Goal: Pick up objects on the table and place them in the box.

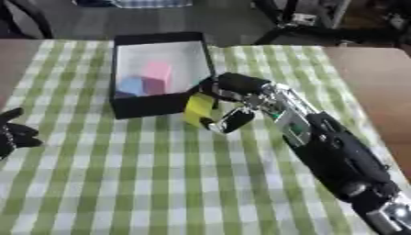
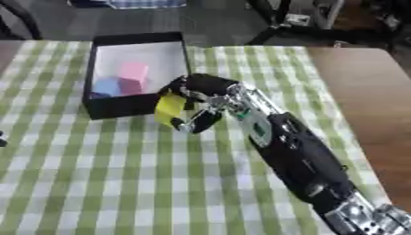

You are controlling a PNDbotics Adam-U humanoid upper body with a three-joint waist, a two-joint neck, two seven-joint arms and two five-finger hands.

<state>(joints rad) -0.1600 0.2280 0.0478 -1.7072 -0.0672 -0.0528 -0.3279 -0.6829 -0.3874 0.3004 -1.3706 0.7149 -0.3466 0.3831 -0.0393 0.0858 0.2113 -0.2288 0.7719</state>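
The right hand (image 1: 229, 94) reached in from the lower right, its arm (image 1: 337, 151) lying slantwise across the green-checked cloth (image 1: 120, 183) that covered the counter (image 1: 377, 78). Its fingers were curled round a yellow block (image 1: 198, 109), with the thumb (image 1: 233, 120) closing on it from below. The block hung just outside the near right corner of the box (image 1: 152, 106), close to the wall; whether it touched the wall could not be told.

The box was black outside and white inside, and stood open toward the far side of the cloth. In its near left part lay a pink block (image 1: 157, 72), and a blue block (image 1: 130, 85) to the left of it. The two sat close together, though where one ended and the next began was blurred.

The left hand (image 1: 12, 131) showed at the left edge in the left eye view, low over the cloth, well apart from the box. Its fingers were spread and relaxed, and it held nothing. In the right eye view only a dark tip of it showed at the edge.

Bare brown counter showed to the right of the cloth.
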